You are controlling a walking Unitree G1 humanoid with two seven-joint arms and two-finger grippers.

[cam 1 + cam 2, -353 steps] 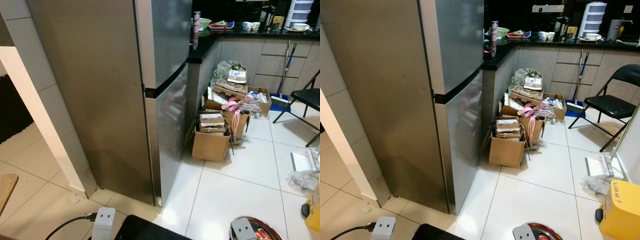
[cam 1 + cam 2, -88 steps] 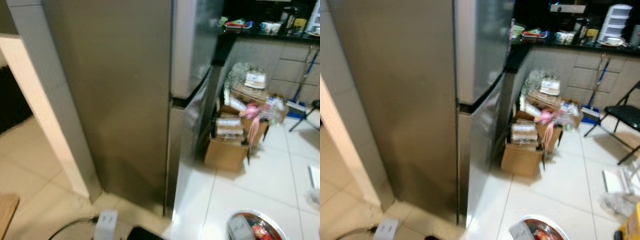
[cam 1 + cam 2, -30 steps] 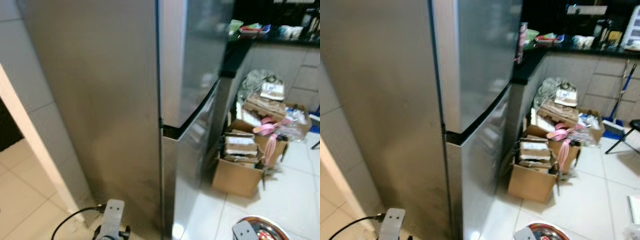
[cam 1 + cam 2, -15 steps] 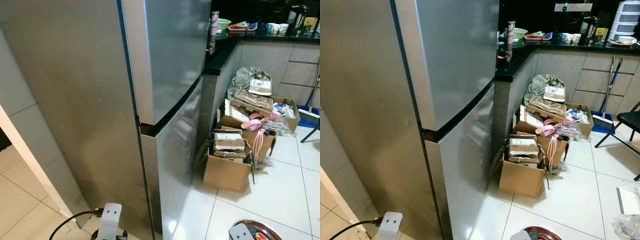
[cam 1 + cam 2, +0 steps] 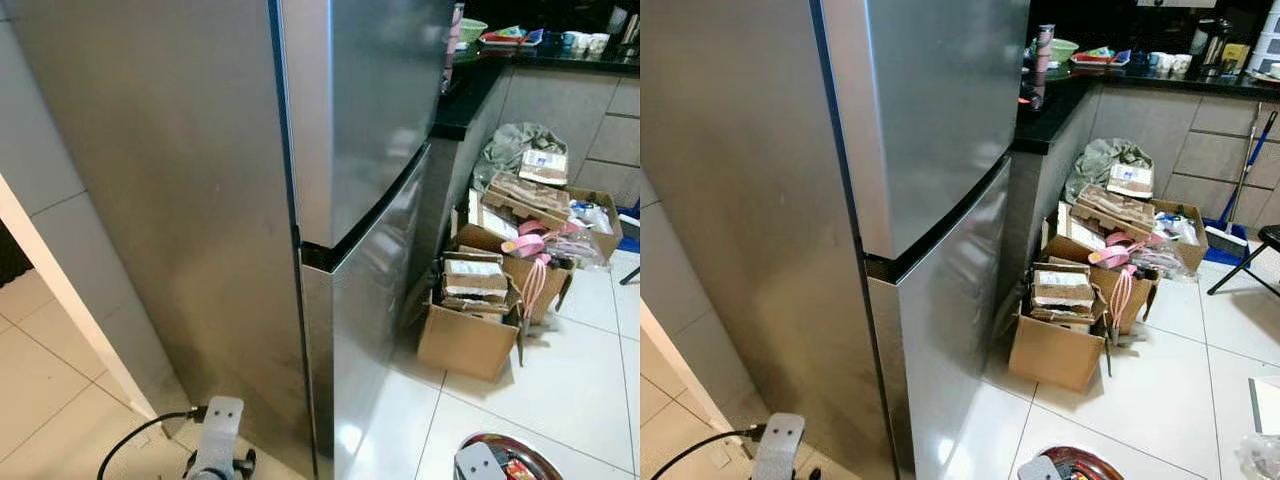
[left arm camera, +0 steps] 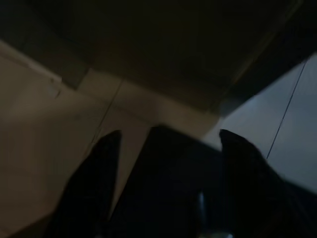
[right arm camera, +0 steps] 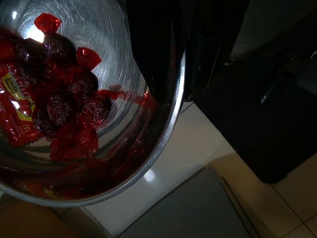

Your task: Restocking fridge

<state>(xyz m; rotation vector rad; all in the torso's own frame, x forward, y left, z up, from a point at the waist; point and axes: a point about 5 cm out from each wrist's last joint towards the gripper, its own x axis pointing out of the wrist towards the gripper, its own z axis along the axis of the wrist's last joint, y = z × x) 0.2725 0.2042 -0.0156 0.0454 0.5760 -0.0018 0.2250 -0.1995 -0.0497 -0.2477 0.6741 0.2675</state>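
A tall stainless fridge (image 5: pixel 300 200) is standing directly ahead of the robot, both its upper and lower doors closed, with a dark seam running between them. Its right side is sitting against a dark-topped bench (image 5: pixel 1060 105) that is carrying a tumbler, a green bowl and some cups toward the back edge. On the white tiled floor (image 5: pixel 580 380) beside the bench, several open cardboard boxes (image 5: pixel 1065 325) are crowding together, stuffed with papers and pink items.

At the bottom of the head views, just right of the fridge's lower corner, a shiny steel bowl (image 7: pixel 148 148) is riding in the right gripper (image 7: pixel 171 59). The wrist view is showing one black finger inside the bowl wall and the other outside it, clamped on the rim, with red-wrapped sweets (image 7: pixel 64 99) and a red sachet lying in the bottom of the bowl.

The left gripper (image 6: pixel 166 148) is hanging low over the floor near the fridge's left base; its wrist view is very dark, but the two fingers seem to be spread apart with nothing between them. A grey wrist block with a black cable (image 5: pixel 140 440) is showing at the lower left.
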